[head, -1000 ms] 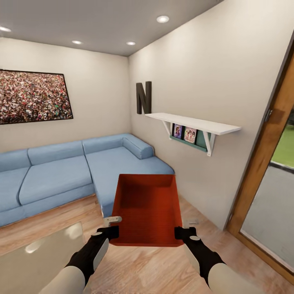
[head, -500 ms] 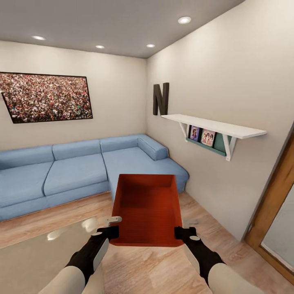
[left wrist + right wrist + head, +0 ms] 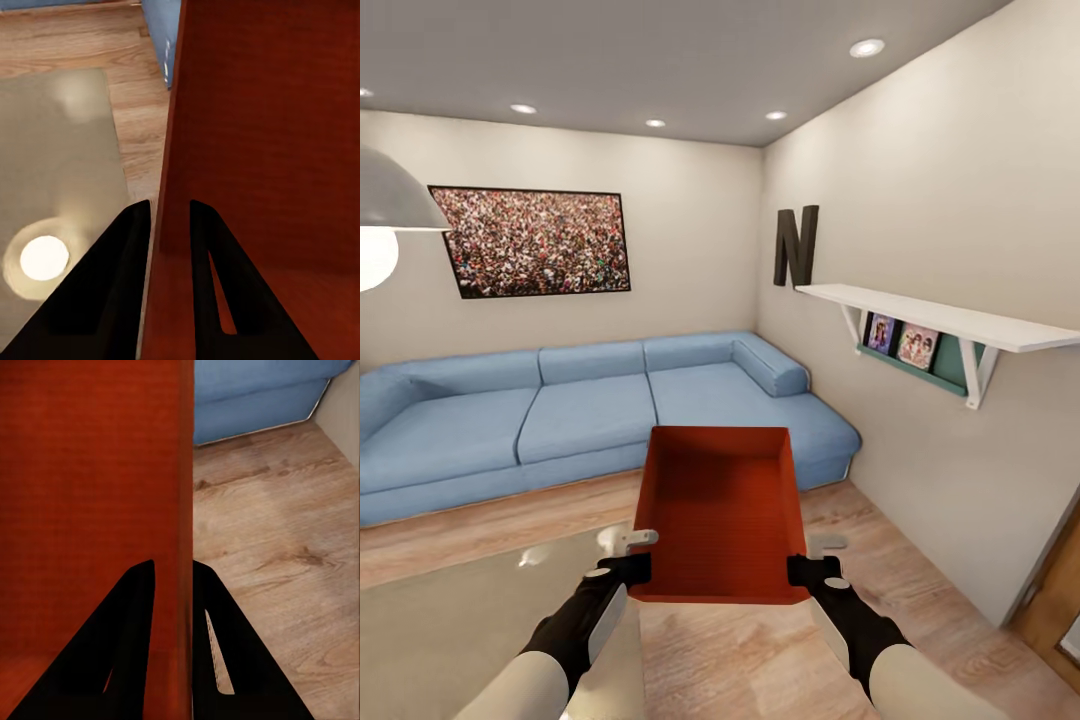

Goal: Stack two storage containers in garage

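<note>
I hold one orange-red storage container (image 3: 720, 510) in front of me in the living room, raised above the light wood floor (image 3: 920, 590). My left gripper (image 3: 628, 568) is shut on its left wall, and the left wrist view shows the black fingers (image 3: 124, 247) astride that wall (image 3: 171, 187). My right gripper (image 3: 810, 570) is shut on the right wall (image 3: 184, 495), one finger (image 3: 135, 607) on each side. The bin is lidless and empty, with a ribbed bottom.
A blue corner sofa (image 3: 560, 420) stands ahead along the back wall. A glass-topped table (image 3: 450, 620) lies at lower left, under a hanging lamp (image 3: 385, 215). A white wall shelf (image 3: 950, 325) juts from the right wall. A wood door frame (image 3: 1055, 610) shows at lower right.
The whole view has swung left: sofa, shelf and picture slid right, the door nearly left the frame, and the lamp came in. Both grippers and the container keep the same pose.
</note>
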Robot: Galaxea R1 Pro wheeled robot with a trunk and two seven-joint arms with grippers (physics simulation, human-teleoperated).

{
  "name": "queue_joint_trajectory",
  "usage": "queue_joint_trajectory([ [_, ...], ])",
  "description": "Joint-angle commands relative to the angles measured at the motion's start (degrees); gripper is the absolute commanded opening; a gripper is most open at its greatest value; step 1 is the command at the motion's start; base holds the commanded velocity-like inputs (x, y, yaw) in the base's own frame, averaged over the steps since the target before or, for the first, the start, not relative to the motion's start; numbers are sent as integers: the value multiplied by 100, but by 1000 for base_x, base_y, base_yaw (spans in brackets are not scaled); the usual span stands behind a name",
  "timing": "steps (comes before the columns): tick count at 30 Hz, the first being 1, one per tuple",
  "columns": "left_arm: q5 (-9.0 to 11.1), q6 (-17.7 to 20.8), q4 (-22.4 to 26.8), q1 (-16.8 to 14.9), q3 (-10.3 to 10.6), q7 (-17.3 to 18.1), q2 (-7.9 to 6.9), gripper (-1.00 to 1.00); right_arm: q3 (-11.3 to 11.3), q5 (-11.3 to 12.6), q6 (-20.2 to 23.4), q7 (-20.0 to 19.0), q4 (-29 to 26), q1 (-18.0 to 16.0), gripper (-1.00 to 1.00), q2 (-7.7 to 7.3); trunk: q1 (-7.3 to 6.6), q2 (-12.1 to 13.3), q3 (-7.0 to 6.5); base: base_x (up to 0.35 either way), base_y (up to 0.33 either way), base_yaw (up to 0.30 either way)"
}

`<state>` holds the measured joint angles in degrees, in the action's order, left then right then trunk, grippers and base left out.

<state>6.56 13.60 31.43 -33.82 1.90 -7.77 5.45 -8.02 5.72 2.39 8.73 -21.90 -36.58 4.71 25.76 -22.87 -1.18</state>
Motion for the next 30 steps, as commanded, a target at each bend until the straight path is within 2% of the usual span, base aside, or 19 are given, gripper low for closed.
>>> queue_joint_trajectory([
  [1,-80,-296,21,-2,-6,-580,-1,-100,12,69,25,68,2,2,-100,-5,2,-5,-1,0,0,260],
  [30,-85,-296,25,-2,-11,-576,-9,-100,11,69,25,68,2,2,-100,0,2,-5,-122,0,0,260],
])
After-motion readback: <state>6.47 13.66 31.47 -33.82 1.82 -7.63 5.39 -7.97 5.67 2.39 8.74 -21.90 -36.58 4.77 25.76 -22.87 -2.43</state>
